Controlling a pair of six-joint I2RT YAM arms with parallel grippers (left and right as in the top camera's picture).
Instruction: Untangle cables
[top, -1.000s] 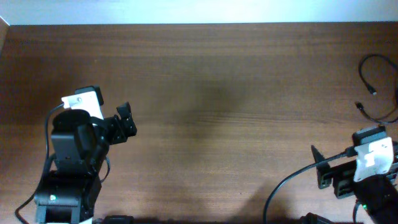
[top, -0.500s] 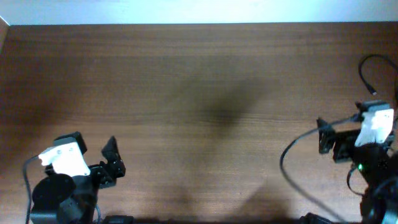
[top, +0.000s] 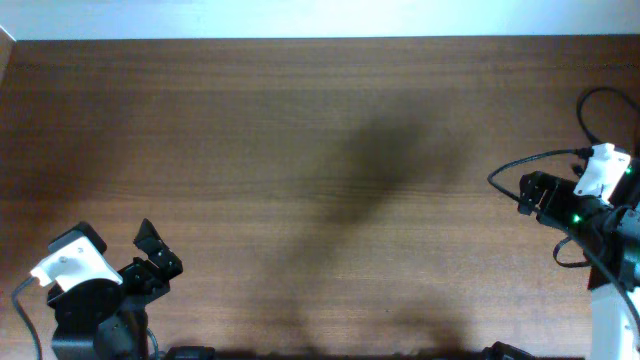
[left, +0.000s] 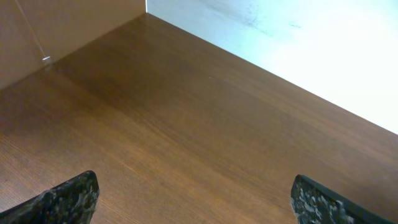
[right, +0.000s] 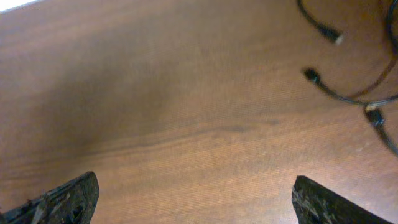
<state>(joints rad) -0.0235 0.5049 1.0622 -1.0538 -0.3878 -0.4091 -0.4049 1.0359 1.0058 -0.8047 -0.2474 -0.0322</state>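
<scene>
The cables are thin black cords with small plug ends at the table's far right edge. In the overhead view one loop (top: 582, 112) shows above my right arm; the rest is cut off or hidden by the arm. In the right wrist view several strands and plug ends (right: 328, 30) lie at the upper right, ahead of the fingers. My right gripper (top: 523, 193) (right: 193, 199) is open and empty, left of the cables. My left gripper (top: 157, 250) (left: 196, 199) is open and empty at the near left, over bare wood.
A thicker black wire (top: 515, 165) arcs from my right arm over the table. The wooden table (top: 320, 150) runs to a pale wall at the back. A wooden side panel (left: 56, 25) stands at the far left.
My left arm has pulled back toward the near left corner. My right arm has swung toward the far right, closer to the cables. Both grippers stay open.
</scene>
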